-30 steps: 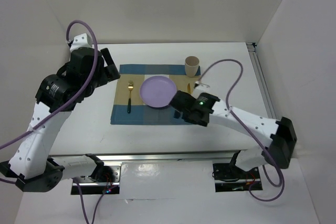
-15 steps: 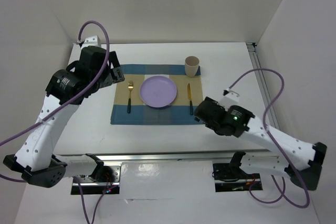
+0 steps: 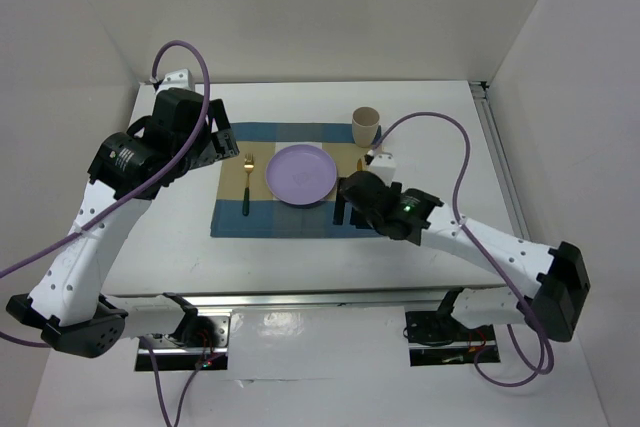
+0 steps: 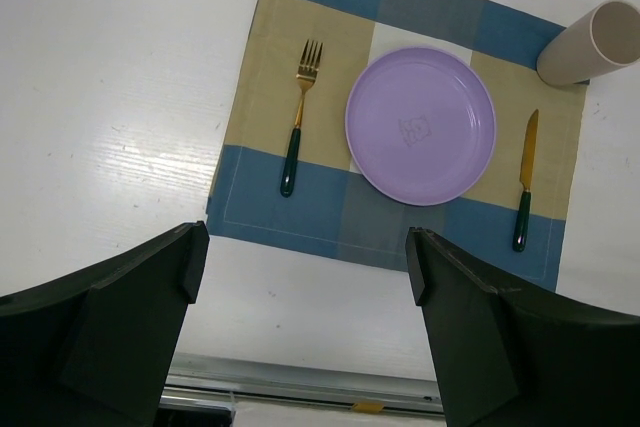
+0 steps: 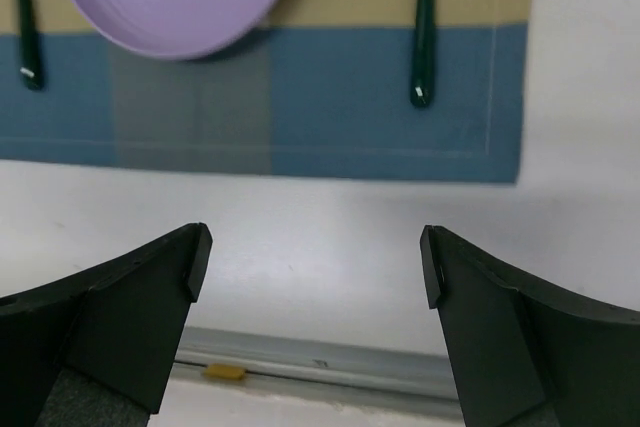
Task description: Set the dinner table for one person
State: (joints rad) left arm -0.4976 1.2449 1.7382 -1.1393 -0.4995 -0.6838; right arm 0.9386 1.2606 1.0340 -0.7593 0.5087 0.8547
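Note:
The white dinner table point(image 3: 170, 237) holds a blue-and-tan checked placemat point(image 3: 270, 219). On it lie a purple plate point(image 3: 301, 174), a gold fork with a dark handle point(image 3: 246, 187) left of the plate, and a tan cup point(image 3: 366, 126) at the far right corner. A gold knife point(image 4: 524, 179) lies right of the plate; my right arm mostly hides it from above. My left gripper point(image 3: 222, 142) hovers open and empty above the placemat's left edge. My right gripper point(image 3: 350, 209) hovers open and empty above the placemat's near right part.
A silver rail point(image 3: 300, 297) runs along the table's near edge and shows in the right wrist view point(image 5: 330, 362). A second rail point(image 3: 500, 162) runs along the right edge. White walls enclose the far and side edges.
My right arm pulled back to the right off the placemat, then swung left again over its near right part. My left arm shifted slightly right and has since held still.

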